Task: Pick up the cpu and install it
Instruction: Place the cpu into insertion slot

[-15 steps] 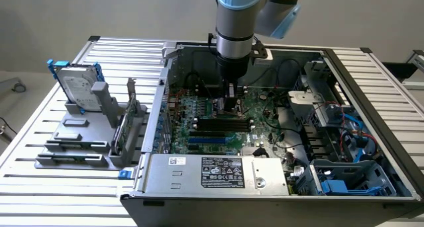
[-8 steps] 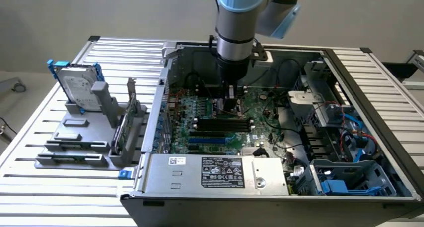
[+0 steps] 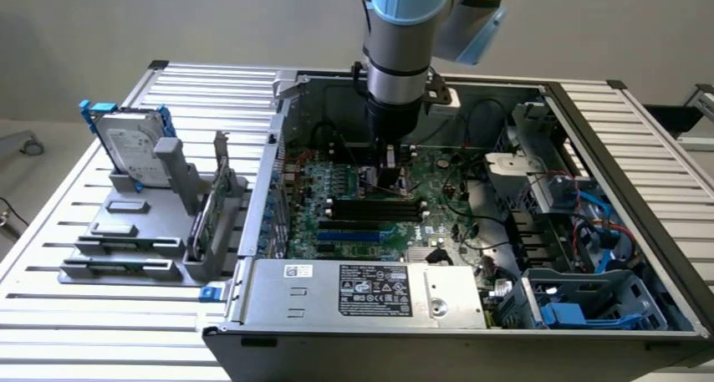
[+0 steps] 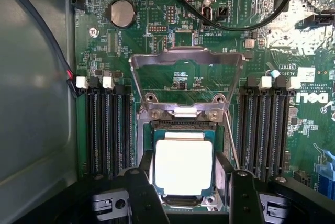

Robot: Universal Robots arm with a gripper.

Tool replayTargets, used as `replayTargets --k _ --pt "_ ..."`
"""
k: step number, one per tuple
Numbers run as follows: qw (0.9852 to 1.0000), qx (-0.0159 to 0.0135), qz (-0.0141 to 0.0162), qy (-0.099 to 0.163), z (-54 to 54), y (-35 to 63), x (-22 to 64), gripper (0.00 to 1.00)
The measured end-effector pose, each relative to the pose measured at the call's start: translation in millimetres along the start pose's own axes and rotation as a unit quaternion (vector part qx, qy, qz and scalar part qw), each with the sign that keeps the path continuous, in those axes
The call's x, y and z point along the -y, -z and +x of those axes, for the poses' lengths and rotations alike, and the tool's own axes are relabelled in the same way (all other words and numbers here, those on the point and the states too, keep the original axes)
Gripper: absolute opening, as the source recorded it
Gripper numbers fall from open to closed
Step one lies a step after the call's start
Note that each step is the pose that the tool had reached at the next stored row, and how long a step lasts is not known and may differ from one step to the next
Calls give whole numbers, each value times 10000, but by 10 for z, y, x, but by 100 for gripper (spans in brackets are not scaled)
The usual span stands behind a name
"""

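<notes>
Robot arm (image 3: 399,39): one. Gripper (image 4: 191,195): one, two fingers (image 4: 140,195). Computer case (image 3: 446,357): one. Motherboard (image 4: 293,35): one. Cpu (image 4: 183,165): one. Socket frame (image 4: 186,56): one. Coin battery (image 4: 121,13): one. Memory slots (image 4: 104,130): eight, four each side of socket. Hard drive (image 3: 129,144): one. Power supply (image 3: 369,292): one. Grey rack (image 3: 123,231): one. Table (image 3: 89,323): one.

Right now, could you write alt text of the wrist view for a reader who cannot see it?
A silver cpu lies in its socket on a green motherboard, held between the two black fingers of the gripper. The socket's metal frame is tipped open beyond it, and black memory slots run along both sides.
</notes>
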State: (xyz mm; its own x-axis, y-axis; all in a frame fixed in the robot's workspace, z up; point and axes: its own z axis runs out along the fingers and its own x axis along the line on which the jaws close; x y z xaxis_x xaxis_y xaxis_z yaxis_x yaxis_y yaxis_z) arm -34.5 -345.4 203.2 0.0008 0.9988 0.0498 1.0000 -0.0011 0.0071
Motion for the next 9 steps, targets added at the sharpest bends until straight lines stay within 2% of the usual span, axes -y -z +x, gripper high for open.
replayTargets --k 9 --pt "10000 -8 8 -1 6 -27 -2 55"
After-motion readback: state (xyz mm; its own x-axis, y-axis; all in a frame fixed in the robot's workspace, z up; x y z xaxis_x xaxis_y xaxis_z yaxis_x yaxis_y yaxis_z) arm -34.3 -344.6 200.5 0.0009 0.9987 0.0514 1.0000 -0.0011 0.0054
